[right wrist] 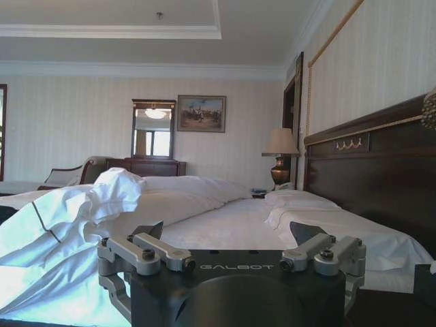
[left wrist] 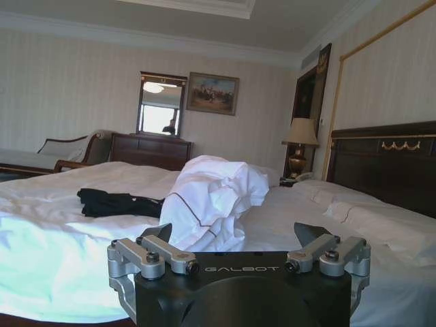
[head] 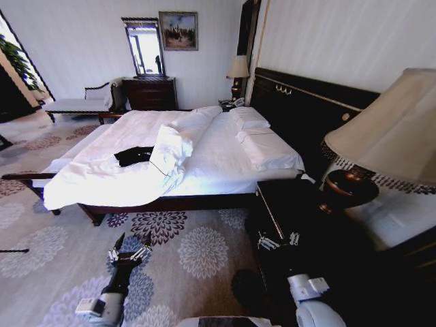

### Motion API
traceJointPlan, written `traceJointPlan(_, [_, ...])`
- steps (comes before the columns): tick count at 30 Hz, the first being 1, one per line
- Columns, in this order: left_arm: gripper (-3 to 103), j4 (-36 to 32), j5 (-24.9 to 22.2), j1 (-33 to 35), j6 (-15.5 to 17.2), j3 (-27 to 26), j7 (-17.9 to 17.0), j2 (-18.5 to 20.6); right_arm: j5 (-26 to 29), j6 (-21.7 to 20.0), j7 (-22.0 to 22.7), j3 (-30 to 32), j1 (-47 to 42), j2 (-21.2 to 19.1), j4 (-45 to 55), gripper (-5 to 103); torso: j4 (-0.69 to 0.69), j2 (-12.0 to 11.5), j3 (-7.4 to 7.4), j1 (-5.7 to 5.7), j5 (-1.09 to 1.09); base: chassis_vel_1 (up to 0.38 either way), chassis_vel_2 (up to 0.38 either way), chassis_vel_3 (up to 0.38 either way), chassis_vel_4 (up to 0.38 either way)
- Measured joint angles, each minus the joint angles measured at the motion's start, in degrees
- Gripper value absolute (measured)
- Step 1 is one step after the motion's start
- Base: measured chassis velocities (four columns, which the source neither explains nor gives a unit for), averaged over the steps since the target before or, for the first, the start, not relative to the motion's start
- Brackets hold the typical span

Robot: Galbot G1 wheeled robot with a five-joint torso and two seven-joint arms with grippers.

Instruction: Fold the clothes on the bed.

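The clothes [head: 133, 155] are a black garment lying crumpled on the white bed [head: 225, 160], left of a folded-back heap of white duvet [head: 170, 151]. From the left wrist view the clothes [left wrist: 116, 203] lie on the sheet beyond the gripper. My left gripper [head: 130, 245] hangs low over the carpet short of the bed's near side, fingers open. My right gripper [head: 278, 240] is open too, held above the dark nightstand [head: 293, 204]. In the wrist views, the left gripper [left wrist: 235, 235] and right gripper [right wrist: 228, 233] both hold nothing.
A large lamp [head: 381, 139] stands on the nightstand close to my right arm. The black headboard [head: 306, 102] runs along the right wall. A dresser with mirror [head: 150, 92], a chaise bench [head: 78, 103] and a second lamp [head: 238, 71] stand beyond the bed. Patterned carpet [head: 197, 248] lies in front.
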Motion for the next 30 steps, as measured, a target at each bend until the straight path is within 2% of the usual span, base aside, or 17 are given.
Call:
traceJointPlan(15, [100,0.55,-0.01,-0.48,-0.06,-0.24,-0.02,-0.08,-0.23,0.07,-0.03,0.0,0.26,0.04,-0.59,100,0.0,0.0,0.0,0.0,0.0,-0.08,0.079,0.074,-0.079])
traceJointPlan(30, [100,-3.28,-1.27,0.08,1.11,-0.53,-0.19,-0.16,-0.8,0.13,-0.2,-0.15,0.31,0.67,-1.0,100,0.0,0.0,0.0,0.0,0.0,-0.082,0.086,0.084,-0.078])
